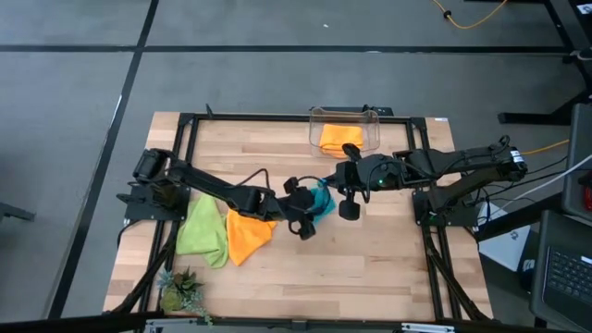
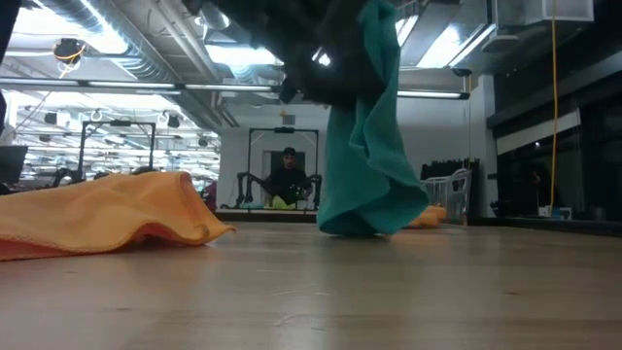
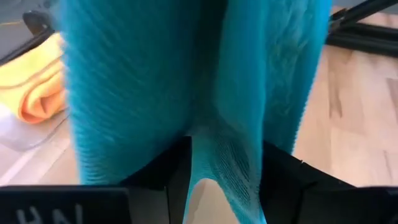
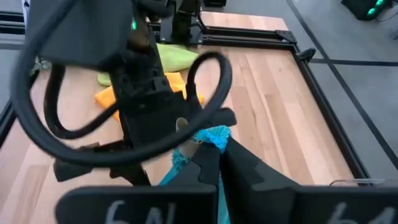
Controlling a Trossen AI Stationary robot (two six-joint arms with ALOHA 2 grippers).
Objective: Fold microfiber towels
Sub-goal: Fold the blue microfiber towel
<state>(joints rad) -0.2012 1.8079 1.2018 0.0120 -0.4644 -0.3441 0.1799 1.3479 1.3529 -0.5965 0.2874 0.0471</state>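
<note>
The turquoise towel (image 1: 322, 199) hangs bunched between my two grippers at the table's middle. In the low view it hangs down (image 2: 369, 136). My left gripper (image 1: 308, 211) is part open around it from the left. My right gripper (image 1: 344, 190) is shut on it from the right. An orange towel (image 1: 248, 236) and a lime green towel (image 1: 205, 231) lie crumpled flat on the table's left part. A second orange towel (image 1: 335, 137) lies in a clear bin at the far edge. My left gripper has a bunched fold of the turquoise towel (image 3: 225, 163) loose between its two fingers (image 3: 163, 177). Cloth spreads out past the fingers on both sides. The towel hangs below, its lower end (image 2: 355, 226) on the table. My right gripper pinches the towel at a top edge or corner (image 4: 212, 134) between its two fingers (image 4: 249, 168), close beside my left gripper. A small tuft shows past the fingertips. One layer or several, I cannot tell.
A clear plastic bin (image 1: 370, 125) stands at the far edge. A small green plant (image 1: 181, 292) stands at the near left corner. Bare wood (image 1: 370, 268) lies near and right of the grippers. Black frame rails run along the table's edges.
</note>
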